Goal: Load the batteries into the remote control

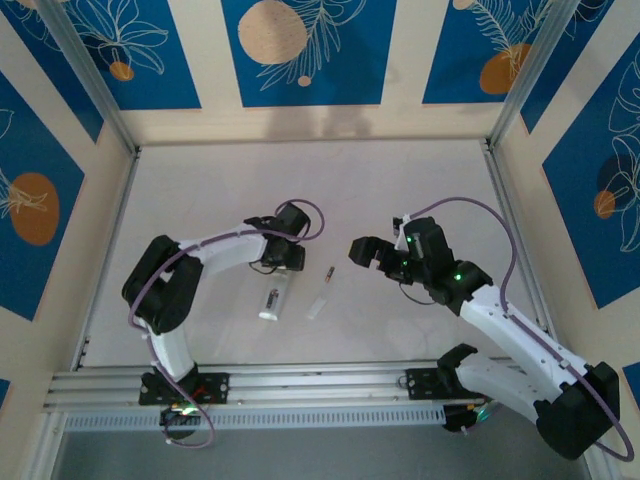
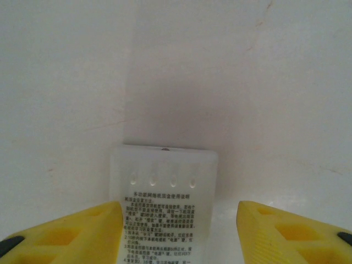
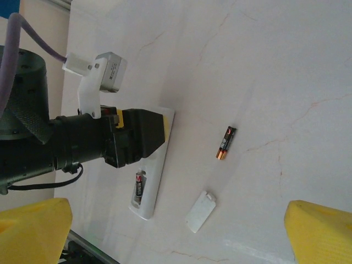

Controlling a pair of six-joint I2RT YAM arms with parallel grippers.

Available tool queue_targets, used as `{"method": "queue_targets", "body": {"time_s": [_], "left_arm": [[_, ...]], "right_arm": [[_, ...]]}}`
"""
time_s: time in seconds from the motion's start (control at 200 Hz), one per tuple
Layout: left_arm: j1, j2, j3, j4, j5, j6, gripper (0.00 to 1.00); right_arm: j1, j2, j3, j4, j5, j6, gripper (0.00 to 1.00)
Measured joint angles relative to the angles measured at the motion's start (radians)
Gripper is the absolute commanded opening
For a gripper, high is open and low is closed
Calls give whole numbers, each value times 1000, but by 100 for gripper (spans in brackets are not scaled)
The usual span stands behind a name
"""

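I see the remote control (image 1: pixel 272 300) back-up on the worktop (image 1: pixel 420 180), long axis near-far, far end inside my left end effector (image 2: pixel 179 204), fingers spread, not clamped. 1 seated battery (image 3: pixel 138 187) near end; 1 loose battery (image 3: pixel 225 143) right, parallel. Right end effector (image 3: pixel 176 202) apart.

I count one remote control (image 3: pixel 155 176). There are two batteries: one battery (image 3: pixel 139 187) apparently seated in the remote, the other battery (image 3: pixel 225 142) lying loose. One small white cover piece (image 3: pixel 200 211). Two grippers: left gripper (image 2: pixel 179 220), right gripper (image 1: pixel 362 250).
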Motion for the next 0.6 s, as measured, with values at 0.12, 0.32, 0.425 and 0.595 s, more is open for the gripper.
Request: {"method": "queue_targets", "body": {"time_s": [0.12,0.32,0.425,0.595], "left_arm": [[2,5,0,-9,-19,13,58],[15,52,2,-12,-23,17,54],[19,58,6,-14,-13,20,48],[22,59,9,-16,-10,6,38]], "right_arm": [[-8,2,-3,1,-7,-2,99],[-23,17,-5,2,-18,-2,99],[-26,18,-5,0,-23,-2,99],[-31,18,-5,-2,-26,-2,99]]}}
